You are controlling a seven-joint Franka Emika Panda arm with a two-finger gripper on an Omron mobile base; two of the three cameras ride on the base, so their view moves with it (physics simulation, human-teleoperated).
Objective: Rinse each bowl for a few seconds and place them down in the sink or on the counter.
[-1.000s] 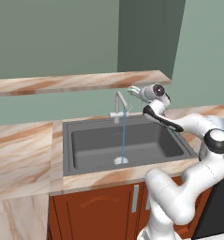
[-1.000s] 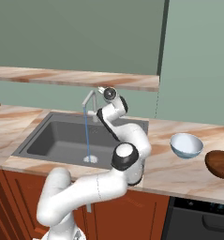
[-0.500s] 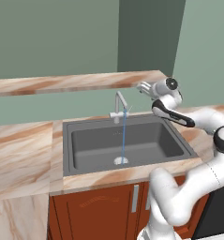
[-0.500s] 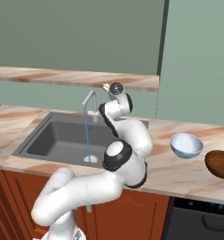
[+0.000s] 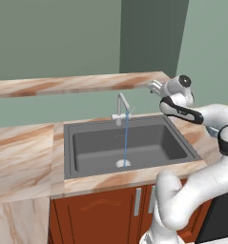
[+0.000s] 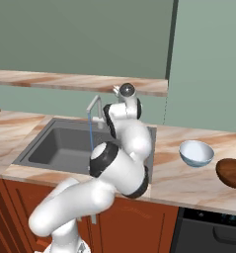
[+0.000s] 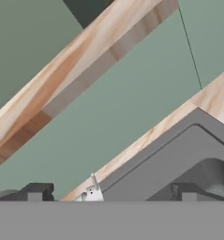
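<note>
Veined beige marble counter [image 6: 198, 184] carried a glossy, round pale-blue bowl [image 6: 196, 153] at right of frame; we saw the gripper [image 5: 154, 86] spread wide, empty, upper right of the dark rectangular sink [image 5: 127, 145].

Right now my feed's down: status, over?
Gripper open, empty, up beside faucet. Water running into sink. Pale bowl waiting on counter.

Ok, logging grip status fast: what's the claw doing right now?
Claw: open and empty, raised near the faucet behind the sink.
</note>
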